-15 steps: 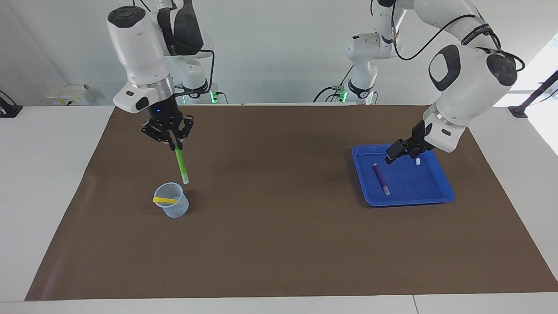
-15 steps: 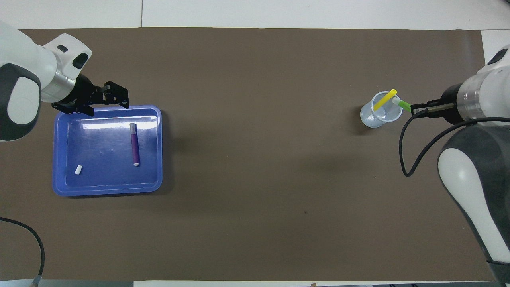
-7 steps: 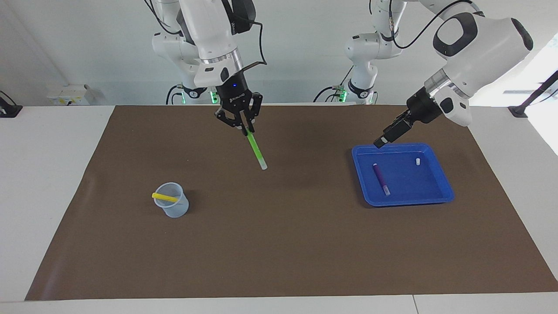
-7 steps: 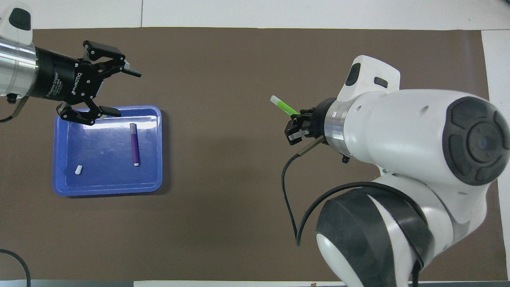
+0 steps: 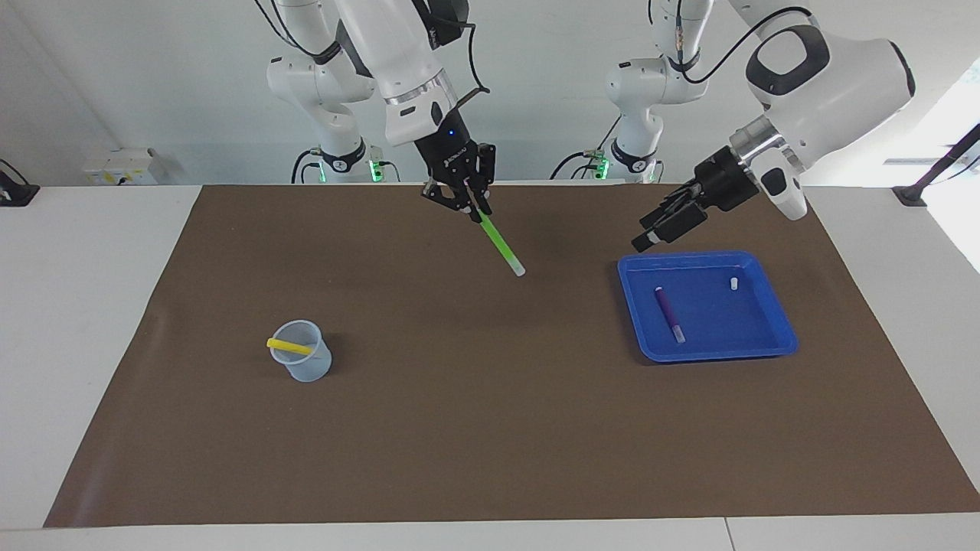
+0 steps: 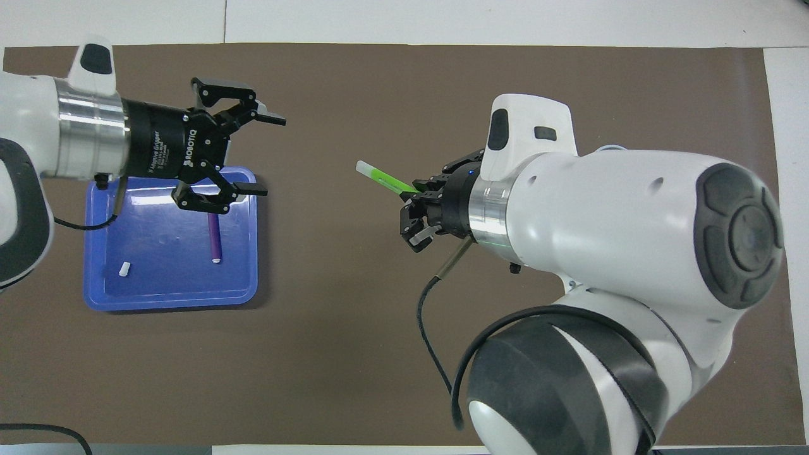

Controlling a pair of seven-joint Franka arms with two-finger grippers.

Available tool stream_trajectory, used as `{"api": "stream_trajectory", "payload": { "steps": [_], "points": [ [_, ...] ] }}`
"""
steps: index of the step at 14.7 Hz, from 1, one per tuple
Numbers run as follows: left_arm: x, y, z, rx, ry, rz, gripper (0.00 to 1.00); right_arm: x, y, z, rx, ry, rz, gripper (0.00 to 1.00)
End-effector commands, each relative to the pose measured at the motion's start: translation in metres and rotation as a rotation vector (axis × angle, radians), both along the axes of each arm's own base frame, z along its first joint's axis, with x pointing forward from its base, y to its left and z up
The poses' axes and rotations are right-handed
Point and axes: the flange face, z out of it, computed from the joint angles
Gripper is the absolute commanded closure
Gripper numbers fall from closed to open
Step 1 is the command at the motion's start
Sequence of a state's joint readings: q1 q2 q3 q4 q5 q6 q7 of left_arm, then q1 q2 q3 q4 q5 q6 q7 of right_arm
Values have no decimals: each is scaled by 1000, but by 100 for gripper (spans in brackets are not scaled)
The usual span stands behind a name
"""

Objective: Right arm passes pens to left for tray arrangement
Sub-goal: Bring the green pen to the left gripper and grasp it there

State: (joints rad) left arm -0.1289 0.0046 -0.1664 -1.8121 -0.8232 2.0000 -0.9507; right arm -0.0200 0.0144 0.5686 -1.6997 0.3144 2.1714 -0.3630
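Hanging from the right gripper (image 5: 479, 210), the green pen (image 5: 501, 247) now slants over the middle of the mat (image 5: 490, 428), its pale tip pointing toward the tray (image 5: 773, 346); a second ago it hung just above the cup (image 5: 304, 362), and half a second ago it was only partway across. The fingers are clamped on its upper end. The yellow pen (image 5: 289, 348) stays propped across the cup's rim, toward the right arm's end of the table. The purple pen (image 5: 669, 314) lies flat in the tray as before, with the small white piece (image 5: 733, 282) apart from it, nearer the robots. The left gripper (image 6: 258, 153), jaws spread wide and holding nothing, has risen higher above the tray and now hovers over its corner toward the mat's middle, pointing at the green pen.
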Motion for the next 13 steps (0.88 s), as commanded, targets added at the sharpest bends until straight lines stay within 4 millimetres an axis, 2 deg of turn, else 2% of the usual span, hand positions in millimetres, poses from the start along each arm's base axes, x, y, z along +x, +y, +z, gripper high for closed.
{"api": "stream_trajectory", "payload": {
  "steps": [1, 3, 6, 8, 9, 11, 13],
  "points": [
    [-34, -11, -10, -32, 66, 114, 0, -1, 19, 15, 20, -1, 106, 100],
    [-38, -21, -7, -55, 132, 173, 0, -4, 23, 19, -7, 5, 155, 100],
    [-40, -25, -2, -86, 169, 212, 0, -11, 30, 20, -32, -4, 180, 100],
    [-54, -39, 12, -94, 180, 225, 0, -11, 31, 20, -36, -5, 183, 100],
    [-58, -40, 14, -91, 192, 251, 0, -11, 31, 20, -36, -5, 183, 100],
    [-76, -46, 14, -84, 190, 261, 0, -12, 31, 21, -36, -5, 183, 100],
    [-90, -44, 9, -63, 163, 279, 2, -12, 31, 20, -36, -4, 184, 100]
  ]
}}
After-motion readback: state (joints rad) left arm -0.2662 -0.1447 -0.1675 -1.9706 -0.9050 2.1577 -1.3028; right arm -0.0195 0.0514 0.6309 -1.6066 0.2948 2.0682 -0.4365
